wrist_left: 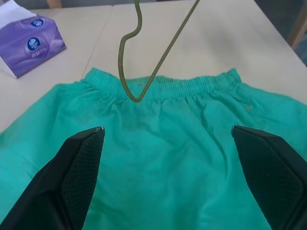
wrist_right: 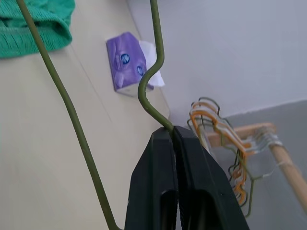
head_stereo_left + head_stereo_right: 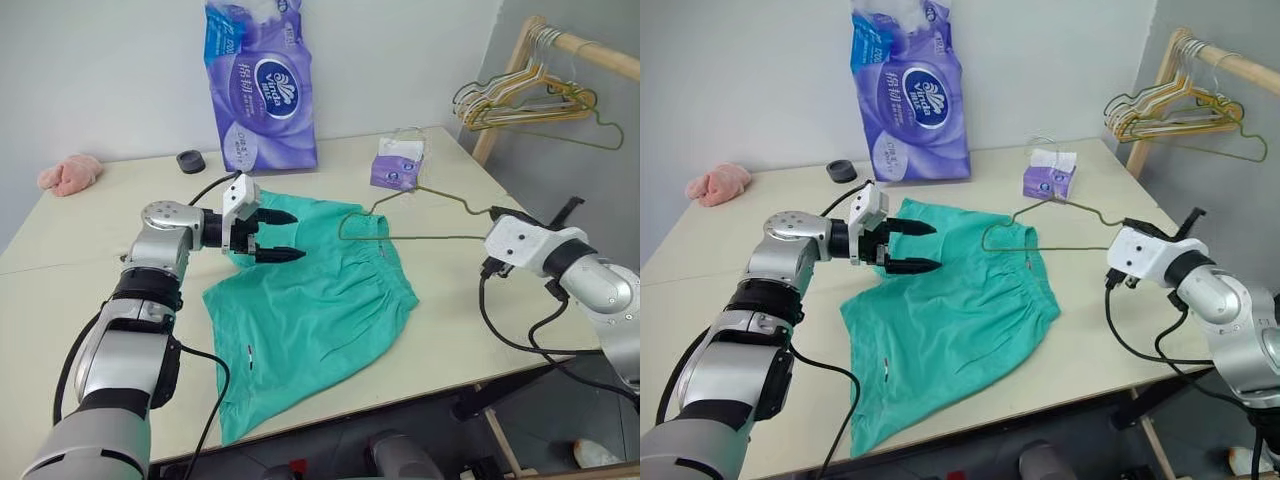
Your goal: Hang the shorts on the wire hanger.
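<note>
My right gripper point(image 2: 175, 132) pinches the wire hanger point(image 3: 420, 215); my left gripper point(image 3: 283, 236) hangs wide open over the shorts point(image 3: 310, 300).

The shorts lie flat on the table point(image 3: 80, 290), directly under and ahead of my left fingers point(image 1: 76, 163), with the gathered waistband on the side towards my right gripper. From my closed right fingers the hanger reaches out towards my left gripper, lifted above the table, and its far corner sits over the waistband. A tissue box point(image 3: 397, 165) stands beyond the hanger, and a rail of bunched hangers point(image 3: 525, 100) is farther out past my right gripper.
</note>
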